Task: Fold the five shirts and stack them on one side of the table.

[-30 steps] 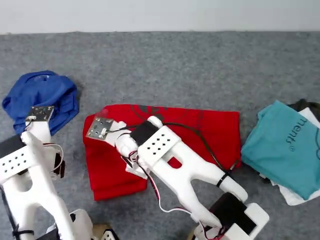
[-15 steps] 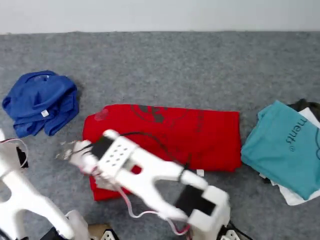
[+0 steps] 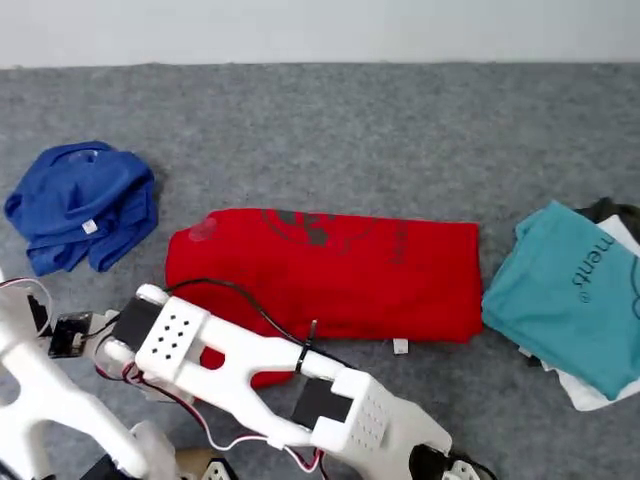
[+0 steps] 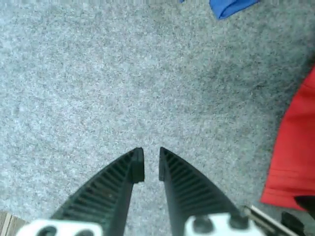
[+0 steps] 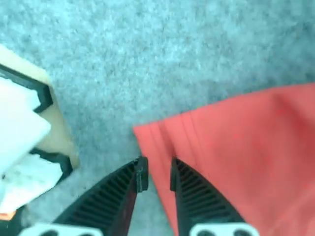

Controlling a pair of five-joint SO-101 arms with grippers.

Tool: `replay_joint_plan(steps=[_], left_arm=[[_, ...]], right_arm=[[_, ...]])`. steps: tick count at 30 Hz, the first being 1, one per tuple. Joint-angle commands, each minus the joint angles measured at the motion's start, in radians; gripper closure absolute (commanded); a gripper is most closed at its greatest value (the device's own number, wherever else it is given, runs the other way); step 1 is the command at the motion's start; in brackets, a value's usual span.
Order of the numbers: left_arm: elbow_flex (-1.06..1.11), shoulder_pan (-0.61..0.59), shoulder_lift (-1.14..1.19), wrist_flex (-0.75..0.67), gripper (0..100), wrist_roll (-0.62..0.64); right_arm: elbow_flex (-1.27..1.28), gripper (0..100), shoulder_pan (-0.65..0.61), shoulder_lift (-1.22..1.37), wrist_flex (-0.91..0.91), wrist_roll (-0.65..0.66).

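A red shirt (image 3: pixel 340 270), folded into a long band, lies across the middle of the grey carpet. A crumpled blue shirt (image 3: pixel 85 200) sits at the far left. My right gripper (image 3: pixel 108 352) (image 5: pixel 156 172) hovers over the red shirt's (image 5: pixel 236 157) near left corner, its fingers almost together and the cloth's edge lying flat beneath them. My left gripper (image 4: pixel 151 167) hangs over bare carpet with only a narrow slit between its fingers and nothing in it. From there the blue shirt (image 4: pixel 231 6) and the red shirt (image 4: pixel 295 147) show at the edges.
A folded teal shirt (image 3: pixel 560 290) tops a stack at the right edge, over a white shirt (image 3: pixel 600 395) and a dark one (image 3: pixel 610 210). The left arm (image 3: pixel 30 370) stands at the near left. An arm base on a wooden edge (image 5: pixel 29 137) lies near the right gripper.
The right arm has swung left and nearer, from the red shirt's upper left part to its near left corner. The left gripper has drawn back from the blue shirt.
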Motion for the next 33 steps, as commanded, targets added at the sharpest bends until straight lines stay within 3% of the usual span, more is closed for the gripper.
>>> replay_joint_plan(steps=[1, 13, 33], left_arm=[[-0.035, 0.002, -0.023, 0.012, 93, 0.009], [-0.033, 0.002, -0.023, 0.012, 93, 0.009], [-0.033, 0.003, -0.023, 0.015, 93, 0.009]], right_arm=[[-0.041, 90.9, -0.024, 0.007, -0.038, -0.015], [-0.041, 90.8, -0.016, 0.101, -0.148, -0.014], [-0.069, 90.8, 0.051, 0.17, -0.159, 0.015]])
